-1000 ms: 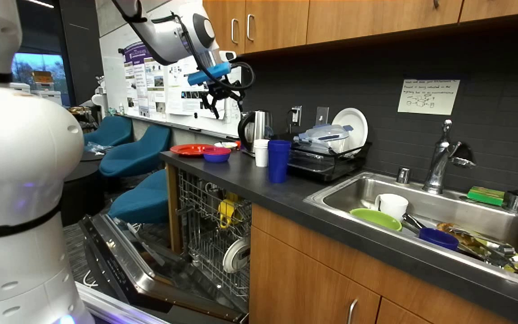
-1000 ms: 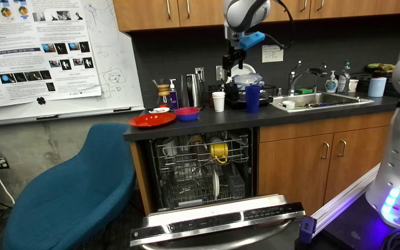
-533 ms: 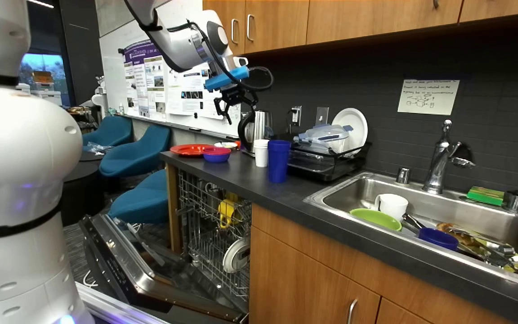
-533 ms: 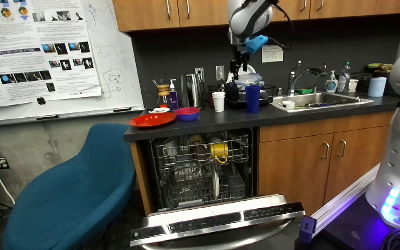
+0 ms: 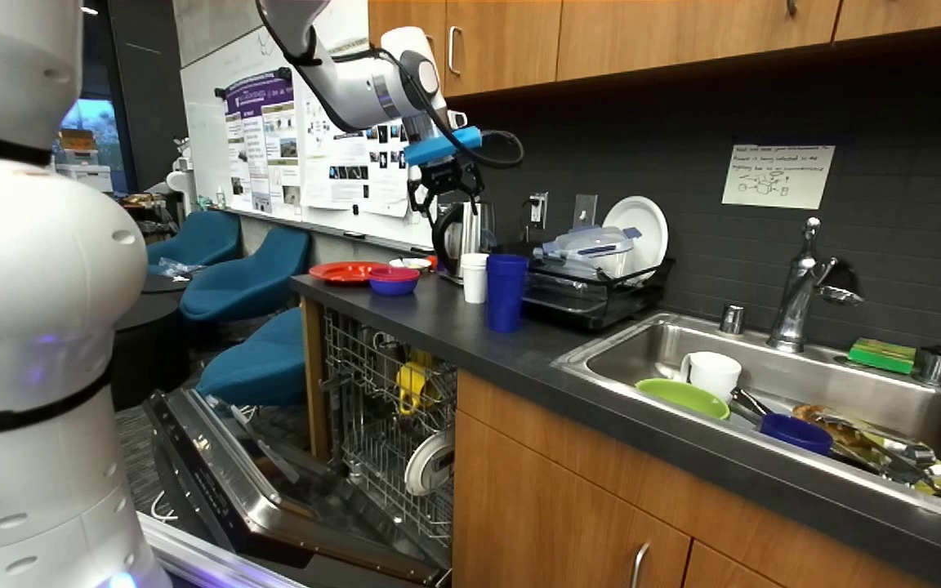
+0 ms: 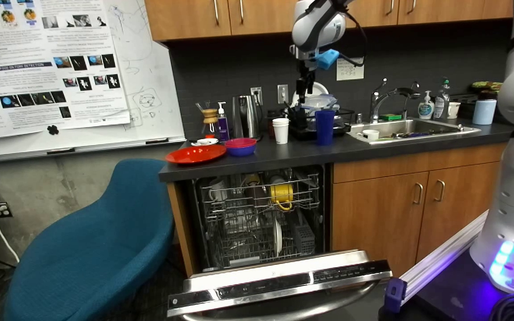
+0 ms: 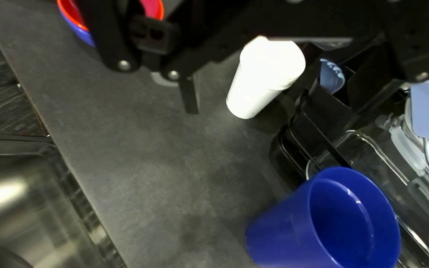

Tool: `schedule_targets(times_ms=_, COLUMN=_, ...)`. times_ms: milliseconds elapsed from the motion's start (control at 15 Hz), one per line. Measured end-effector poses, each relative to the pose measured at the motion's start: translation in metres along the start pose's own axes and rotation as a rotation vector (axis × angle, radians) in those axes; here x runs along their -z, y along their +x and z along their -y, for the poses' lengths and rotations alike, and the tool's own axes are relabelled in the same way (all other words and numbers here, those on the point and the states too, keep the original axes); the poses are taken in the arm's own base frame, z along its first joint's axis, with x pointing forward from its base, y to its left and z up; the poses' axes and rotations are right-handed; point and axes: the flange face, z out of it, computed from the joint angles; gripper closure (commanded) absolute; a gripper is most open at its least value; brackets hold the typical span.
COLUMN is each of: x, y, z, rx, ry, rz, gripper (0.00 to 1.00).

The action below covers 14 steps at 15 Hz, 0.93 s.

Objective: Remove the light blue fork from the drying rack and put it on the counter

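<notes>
The light blue fork shows in the wrist view, its head with pale tips sticking up out of a black utensil holder at the end of the drying rack. I cannot make the fork out in the exterior views. The rack shows in both exterior views. My gripper is open and empty, fingers wide apart. It hangs pointing down above the counter, seen in both exterior views, higher than the white cups and the holder. The fork lies between the fingers in the wrist view.
Stacked white cups and a dark blue cup stand close by the rack. Plastic containers and a white plate fill the rack. A kettle, bowls and a red plate stand further left. The dishwasher door is open.
In an exterior view my gripper has moved right, toward the rack, and a little lower. It stays open and empty. The things on the counter have not moved.
</notes>
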Motion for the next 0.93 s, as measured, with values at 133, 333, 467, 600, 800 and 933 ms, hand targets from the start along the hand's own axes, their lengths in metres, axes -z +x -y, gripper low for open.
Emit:
schedule_targets(times_ms=133, x=-0.006, y=0.006, z=-0.003, rx=0.035, ry=0.013, rz=-0.003, gripper=0.00)
schedule_targets(times_ms=333, x=-0.014, y=0.015, z=-0.005, rx=0.084, ry=0.017, rz=-0.001, gripper=0.00)
schedule_targets(times_ms=467, x=-0.016, y=0.021, z=-0.006, rx=0.111, ry=0.015, rz=-0.004, gripper=0.00)
schedule_targets(times_ms=600, x=-0.017, y=0.026, z=-0.008, rx=0.136, ry=0.008, rz=-0.008, gripper=0.00)
schedule_targets(times_ms=800, x=-0.019, y=0.032, z=-0.011, rx=0.165, ry=-0.017, rz=-0.004, gripper=0.00)
schedule_targets(times_ms=933, x=-0.023, y=0.034, z=-0.014, rx=0.188, ry=-0.045, rz=0.002, gripper=0.00)
